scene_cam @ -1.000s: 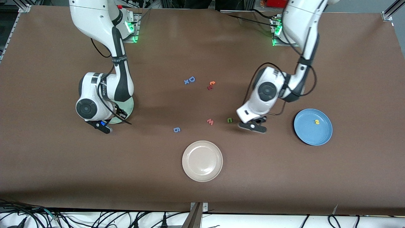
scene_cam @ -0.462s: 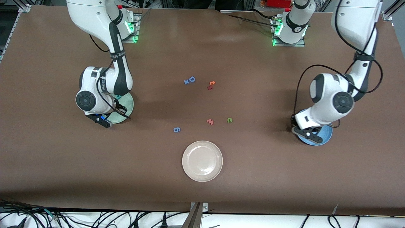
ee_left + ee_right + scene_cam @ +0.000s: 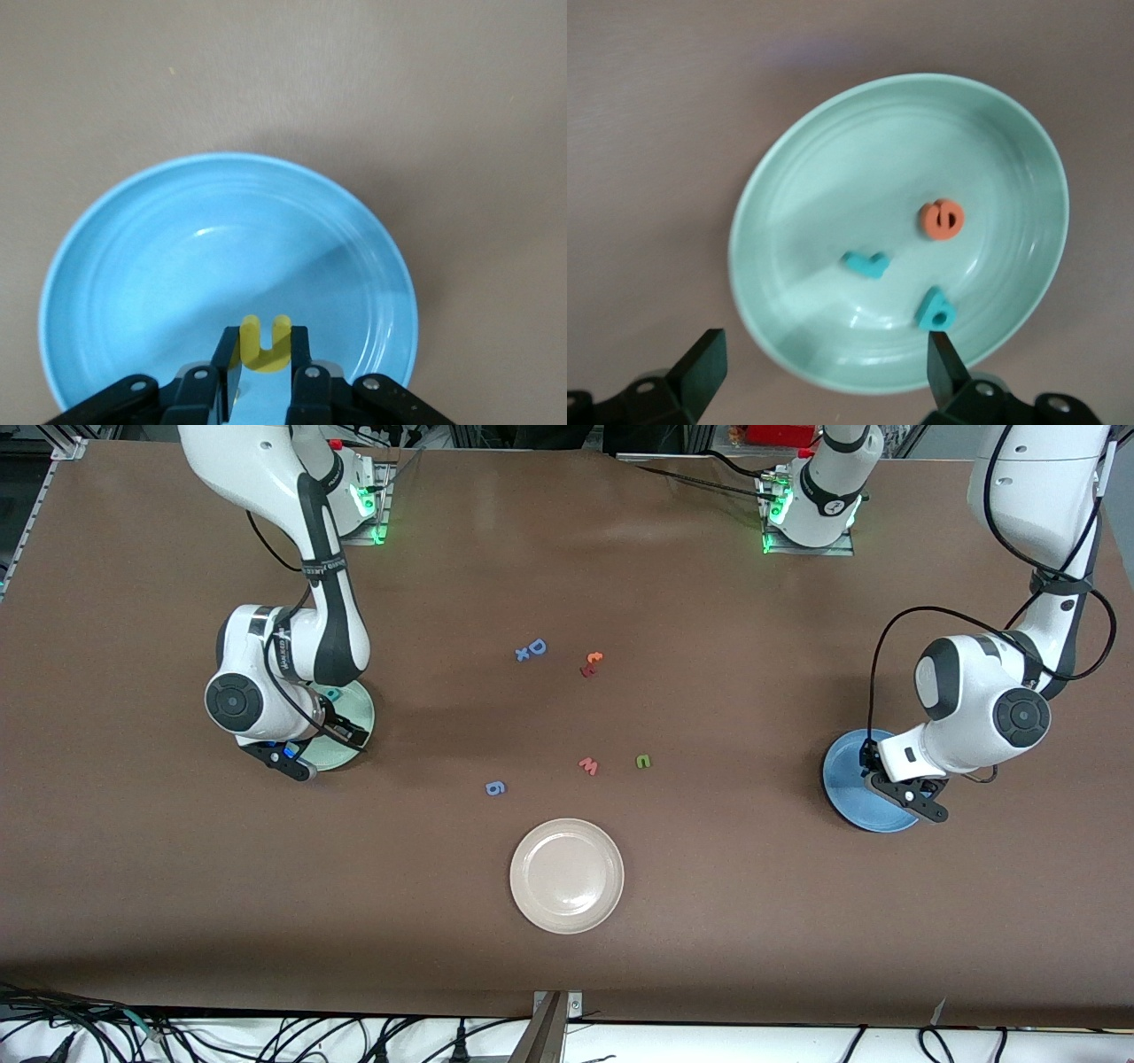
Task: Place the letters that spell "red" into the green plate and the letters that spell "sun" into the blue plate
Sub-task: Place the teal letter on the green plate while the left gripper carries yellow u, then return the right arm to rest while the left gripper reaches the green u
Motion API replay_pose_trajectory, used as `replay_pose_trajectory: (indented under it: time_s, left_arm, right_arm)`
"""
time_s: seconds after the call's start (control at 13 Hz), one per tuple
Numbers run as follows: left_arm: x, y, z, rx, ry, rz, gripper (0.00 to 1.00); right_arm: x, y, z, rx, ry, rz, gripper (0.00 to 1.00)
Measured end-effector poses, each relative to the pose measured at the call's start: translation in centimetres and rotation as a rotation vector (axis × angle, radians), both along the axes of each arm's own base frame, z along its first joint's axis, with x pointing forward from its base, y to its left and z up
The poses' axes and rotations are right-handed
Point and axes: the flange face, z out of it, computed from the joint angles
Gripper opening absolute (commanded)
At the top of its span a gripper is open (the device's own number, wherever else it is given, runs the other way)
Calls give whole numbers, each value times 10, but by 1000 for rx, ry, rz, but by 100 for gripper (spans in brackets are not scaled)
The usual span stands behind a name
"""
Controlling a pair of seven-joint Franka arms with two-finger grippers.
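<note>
From the high front camera, my left gripper (image 3: 905,790) hangs over the round sky-blue plastic plate (image 3: 843,779), which sits toward my left arm's end of the brown table (image 3: 567,957). My right gripper (image 3: 297,755) hangs over the round pale mint-green plastic plate (image 3: 354,713) at my right arm's end. Between the two plates, on the bare mat, the small green foam "n" (image 3: 643,761) lies flat, just beside a red foam "w" (image 3: 588,765). A blue "g"-shaped foam letter (image 3: 495,787) lies nearer my right arm's end than the "w". Farther from the camera sit a larger blue capital "D" (image 3: 535,647) with a small blue "x" touching it, and a little orange and red pair of letters (image 3: 590,664). A cream-white round plate (image 3: 567,875) lies nearest the camera, glossy with a shallow rim.

In my left wrist view, my fingers (image 3: 232,372) are pressed close, pinching the yellow foam "u" (image 3: 266,345), its two prongs poking out past the tips, above the smooth, ringed bowl of the blue plate. I cannot find the yellow "s" in any view.

In my right wrist view, my fingers (image 3: 702,369) are spread wide and hold nothing. Inside the green plate, apart from one another, lie the teal "r" (image 3: 865,263), the round orange "e" (image 3: 942,220) and the teal "d" (image 3: 935,310), matte against the shiny plastic.
</note>
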Motion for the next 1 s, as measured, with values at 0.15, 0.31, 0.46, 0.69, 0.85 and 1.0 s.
replay_pose_trajectory:
  time_s: [0.15, 0.31, 0.46, 0.69, 0.85, 1.0]
  left_arm:
    - [-3, -1, -17, 1, 20, -3, 29]
    - [-5, -1, -29, 3, 33, -4, 50]
    - [-5, -1, -32, 3, 36, -4, 59]
    - [-1, -5, -26, 0, 21, -10, 58]
    - [5, -23, -6, -13, 7, -28, 57]
    - [7, -68, 17, -19, -5, -3, 57]
  right_arm:
    - [12, 17, 38, 40, 4, 23, 100]
    - [27, 35, 87, 54, -12, 72, 100]
    - [40, 47, 127, 46, -62, 131, 100]
    - [52, 61, 164, 51, -119, 208, 100]
    - [58, 56, 185, 26, -130, 287, 100]
    - [61, 37, 212, 31, -113, 320, 100]
